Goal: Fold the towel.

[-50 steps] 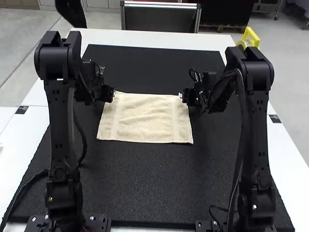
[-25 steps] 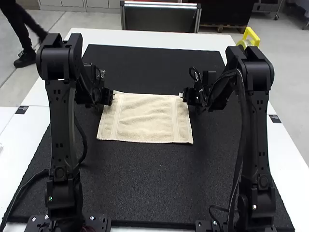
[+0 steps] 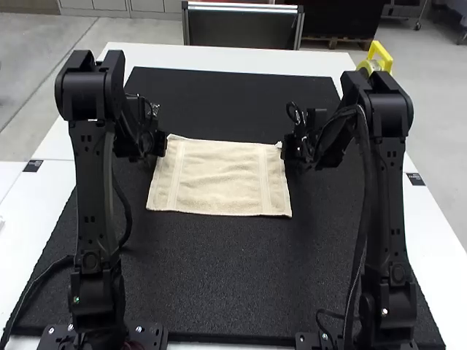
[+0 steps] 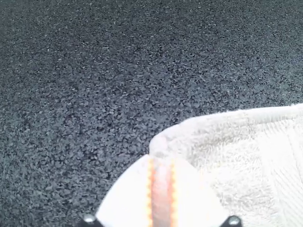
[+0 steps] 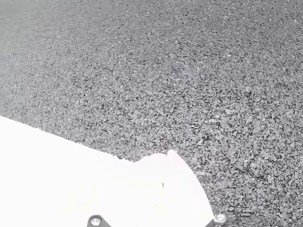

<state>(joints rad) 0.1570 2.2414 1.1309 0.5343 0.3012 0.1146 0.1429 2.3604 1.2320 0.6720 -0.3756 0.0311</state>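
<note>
The cream towel (image 3: 219, 177) lies spread out in the high view, slightly rippled. My left gripper (image 3: 166, 144) is at its far left corner, and my right gripper (image 3: 283, 148) is at its far right corner. In the left wrist view, my left gripper (image 4: 161, 163) is shut on the corner of the towel (image 4: 236, 156), with cloth pinched between the orange pads. The right wrist view has my right gripper (image 5: 165, 158) shut on the other corner, where the bright white towel (image 5: 57, 175) blends into the fingers.
Beneath the towel is a large black mat (image 3: 226, 270) on a white table (image 3: 430, 211). A yellow object (image 3: 376, 57) stands at the far right table edge. Cables run beside both arms.
Both grippers have closed on the towel's far corners. The left one has shifted slightly outward, and the right one a little too. The rest of the towel has stayed in place.
</note>
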